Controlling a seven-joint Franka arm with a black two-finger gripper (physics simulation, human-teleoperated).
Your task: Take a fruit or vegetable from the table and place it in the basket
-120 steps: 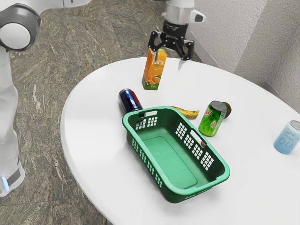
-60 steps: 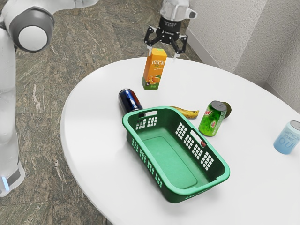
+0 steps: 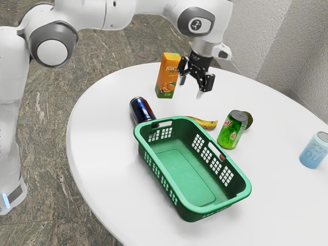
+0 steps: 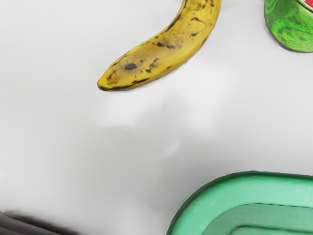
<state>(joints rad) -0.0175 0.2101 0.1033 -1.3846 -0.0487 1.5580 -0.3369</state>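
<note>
One banana point(image 3: 207, 124) — exterior view: partly hidden behind basket point(image 3: 185, 177).

I count one tabletop point(image 3: 105, 138), and on it one green basket point(image 3: 187, 174) and one juice carton point(image 3: 168, 79). Of drink cans I make out two for certain, one green can point(image 3: 232, 130) and one light blue can point(image 3: 313, 151). There is one dark blue container point(image 3: 141, 110), can or bottle, I cannot tell. I see one banana point(image 3: 204, 123), one dark, roundish thing point(image 3: 249, 120) and one red thing point(image 3: 221, 157), the last two partly hidden, so their kinds are unclear to me.
</note>
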